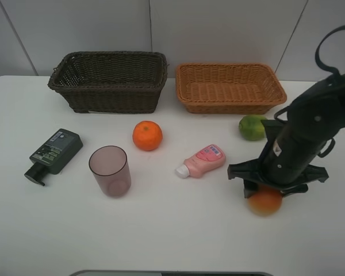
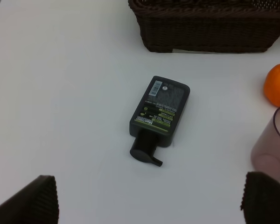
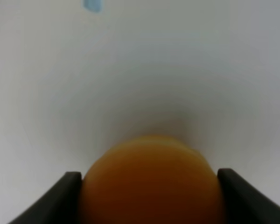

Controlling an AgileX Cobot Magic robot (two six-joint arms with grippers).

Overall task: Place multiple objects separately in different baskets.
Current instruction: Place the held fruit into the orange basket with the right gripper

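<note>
Nearest, the right claw [image 1: 267, 191] is clamped on the red-yellow fruit [image 1: 265, 202], low over the white surface [image 1: 172, 236]. The fruit is round and smooth, so a shallow pinch may let it slip and roll away on the lift. The left claw [image 2: 149, 205] stands wide apart facing the dark green pump bottle [image 2: 159, 112], gripping nothing. Farther back, the green fruit [image 1: 252, 127] lies between the held fruit and the light basket [image 1: 230, 106]; a low carry could knock it. The dark basket [image 1: 112, 100] sits beside it.
</note>
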